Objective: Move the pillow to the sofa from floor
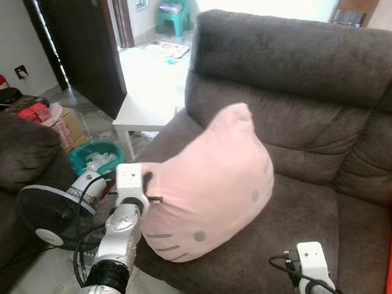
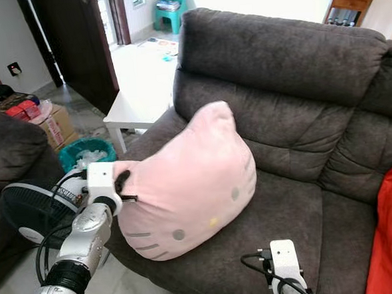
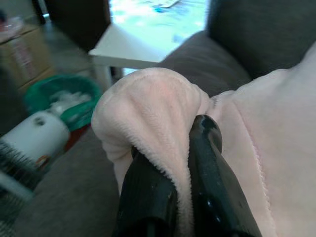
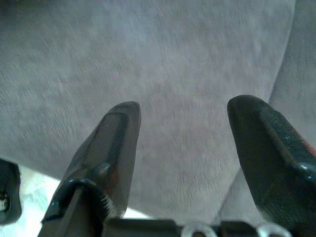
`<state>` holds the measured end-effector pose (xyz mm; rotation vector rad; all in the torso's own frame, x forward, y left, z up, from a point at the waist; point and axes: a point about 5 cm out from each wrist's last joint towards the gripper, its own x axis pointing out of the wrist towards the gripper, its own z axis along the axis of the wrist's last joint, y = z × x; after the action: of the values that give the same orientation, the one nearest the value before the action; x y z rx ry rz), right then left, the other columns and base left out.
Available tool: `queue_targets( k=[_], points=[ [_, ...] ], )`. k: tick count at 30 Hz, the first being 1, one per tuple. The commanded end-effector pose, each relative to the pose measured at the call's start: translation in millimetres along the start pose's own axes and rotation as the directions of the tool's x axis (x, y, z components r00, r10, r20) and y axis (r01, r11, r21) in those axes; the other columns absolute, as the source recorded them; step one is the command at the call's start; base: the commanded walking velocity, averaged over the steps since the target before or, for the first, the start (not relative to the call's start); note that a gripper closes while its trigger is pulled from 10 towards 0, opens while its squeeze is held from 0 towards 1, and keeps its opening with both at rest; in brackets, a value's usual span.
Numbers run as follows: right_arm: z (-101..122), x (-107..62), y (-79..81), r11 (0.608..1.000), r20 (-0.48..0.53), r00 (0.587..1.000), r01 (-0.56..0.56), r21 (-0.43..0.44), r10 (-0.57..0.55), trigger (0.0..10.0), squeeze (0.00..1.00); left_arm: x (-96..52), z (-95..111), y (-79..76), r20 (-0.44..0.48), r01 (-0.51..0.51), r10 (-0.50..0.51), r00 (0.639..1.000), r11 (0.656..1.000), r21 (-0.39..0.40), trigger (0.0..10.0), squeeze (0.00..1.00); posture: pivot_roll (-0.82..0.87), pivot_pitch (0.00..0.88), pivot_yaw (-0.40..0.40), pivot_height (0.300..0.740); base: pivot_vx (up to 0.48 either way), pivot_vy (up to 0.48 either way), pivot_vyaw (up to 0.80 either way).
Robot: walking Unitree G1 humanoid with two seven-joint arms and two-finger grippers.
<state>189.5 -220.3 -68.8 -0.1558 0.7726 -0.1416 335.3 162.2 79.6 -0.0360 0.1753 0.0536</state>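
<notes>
My left gripper [image 3: 173, 163] clamped on a corner of the pink cat-face pillow [image 1: 212, 186], pillow resting upright on the dark grey sofa [image 1: 297, 67] seat, my right gripper [image 4: 185, 143] fingers apart, above the seat cushion.

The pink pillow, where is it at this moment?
In the left eye view, the pink pillow rests on the seat of the dark sofa, toward the robot's left, with the left gripper shut on its edge.
</notes>
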Motion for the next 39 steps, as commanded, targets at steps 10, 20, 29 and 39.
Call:
queue_targets(
  k=[10,20,29,39],
  points=[
    [-21.9,-6.4,-11.8,0.999,-0.073,0.997,0.021,0.031,-0.019,10.0,0.00,-8.9,-3.6,-45.0,-0.005,0.408,-0.409,0.912,0.907,0.102,10.0,0.00,0.07,0.000,-0.057,0.740,0.000,0.000,0.00],
    [-36.3,-11.0,-7.3,0.996,-0.137,0.991,0.018,0.089,-0.006,10.0,0.00,-12.1,10.7,-37.7,0.123,0.355,-0.372,0.920,0.925,0.137,10.0,0.00,0.08,0.000,-0.058,0.740,0.000,0.000,0.00],
    [-67.7,-24.2,-5.5,0.990,-0.271,0.962,0.047,0.135,-0.009,10.0,0.00,-17.7,26.9,-34.5,0.228,0.312,-0.345,0.910,0.935,0.171,10.0,1.00,0.08,0.000,-0.054,0.740,0.000,0.000,0.00],
    [-62.1,-21.5,-1.2,0.989,-0.251,0.968,0.035,0.142,0.001,10.0,0.00,-23.0,18.1,-43.6,0.192,0.357,-0.388,0.901,0.917,0.177,10.0,1.00,0.09,0.000,-0.050,0.740,0.000,0.000,0.00]
  ],
)
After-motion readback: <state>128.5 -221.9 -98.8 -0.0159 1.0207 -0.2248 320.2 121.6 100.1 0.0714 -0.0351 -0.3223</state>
